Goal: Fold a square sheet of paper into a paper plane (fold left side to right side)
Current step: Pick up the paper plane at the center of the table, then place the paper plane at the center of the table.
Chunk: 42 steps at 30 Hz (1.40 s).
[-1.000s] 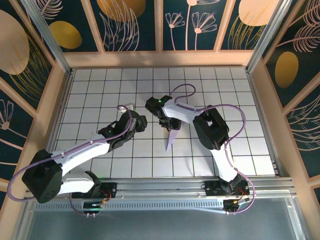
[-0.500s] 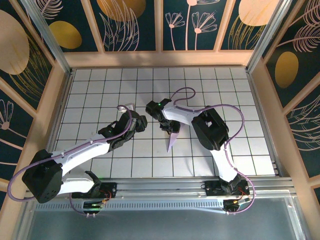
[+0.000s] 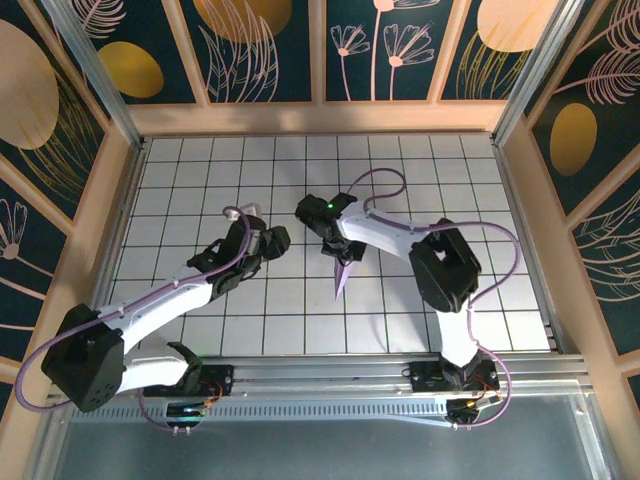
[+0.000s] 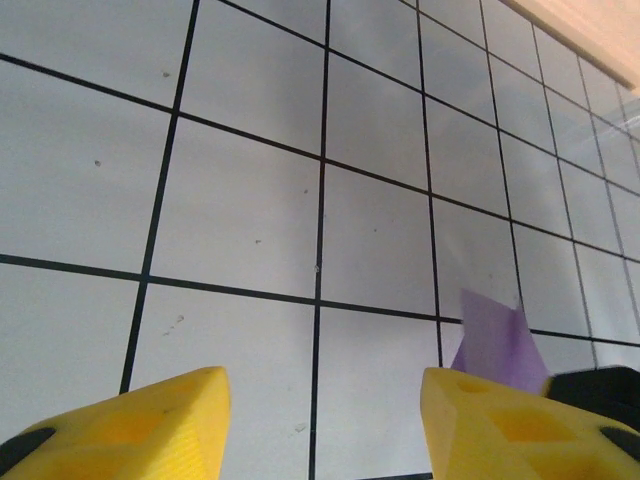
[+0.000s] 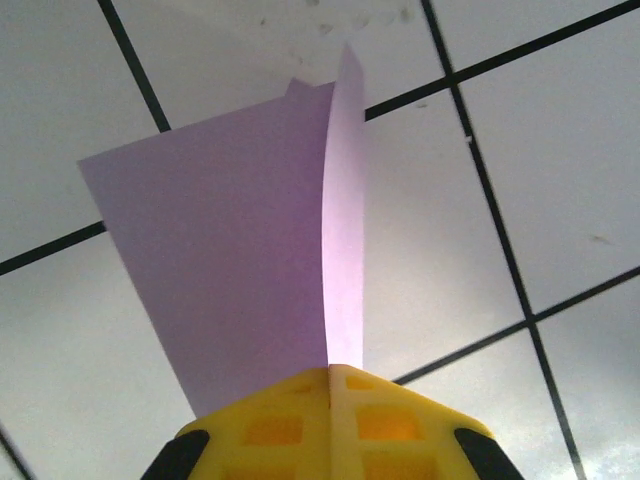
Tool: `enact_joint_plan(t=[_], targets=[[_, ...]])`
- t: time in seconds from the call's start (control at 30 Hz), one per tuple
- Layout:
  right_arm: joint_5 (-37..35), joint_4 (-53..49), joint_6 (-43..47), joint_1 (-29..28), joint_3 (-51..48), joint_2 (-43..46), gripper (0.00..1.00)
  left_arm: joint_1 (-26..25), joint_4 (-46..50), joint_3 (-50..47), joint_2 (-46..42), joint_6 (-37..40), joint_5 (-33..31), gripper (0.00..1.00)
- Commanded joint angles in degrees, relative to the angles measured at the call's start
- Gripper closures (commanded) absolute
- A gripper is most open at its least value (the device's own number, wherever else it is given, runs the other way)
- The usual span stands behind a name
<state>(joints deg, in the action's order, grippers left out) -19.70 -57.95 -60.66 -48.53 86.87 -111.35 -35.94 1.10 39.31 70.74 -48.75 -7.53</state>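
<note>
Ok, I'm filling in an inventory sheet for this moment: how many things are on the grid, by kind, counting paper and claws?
Plane: 1
Claws: 2 (left claw, right claw)
Total: 3

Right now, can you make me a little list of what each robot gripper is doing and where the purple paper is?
left gripper: open, holding nothing, over the grid table
right gripper: shut on the paper plane
plane colour: lavender purple
plane shape: slim and pointed, tip aimed toward the arm bases in the top view
plane place: near the middle of the table, to the right of the left gripper
</note>
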Motion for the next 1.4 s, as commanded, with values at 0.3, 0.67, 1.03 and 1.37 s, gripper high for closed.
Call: enact_joint_plan(t=[0.3, 0.67, 1.03, 1.37], targets=[[2.58, 33.2, 20.8, 4.66, -20.87, 24.75, 1.0, 11.75, -12.86, -7.42, -7.18, -8.8, 19.59, 0.4], [48.43, 67.77, 30.42, 29.31, -46.01, 40.06, 1.0, 13.18, -13.09, -9.65, -11.94, -10.43, 19.05, 0.35], [70.91, 101.15, 13.04, 33.52, -57.11, 30.47, 1.0, 13.18, -17.64, -9.16, -7.77, -9.95, 23.72, 0.35], [68.79, 115.27, 3.3, 27.66, -57.85, 18.42, 1.0, 13.18, -22.39, -8.72, -0.69, -11.58, 28.81, 0.38]])
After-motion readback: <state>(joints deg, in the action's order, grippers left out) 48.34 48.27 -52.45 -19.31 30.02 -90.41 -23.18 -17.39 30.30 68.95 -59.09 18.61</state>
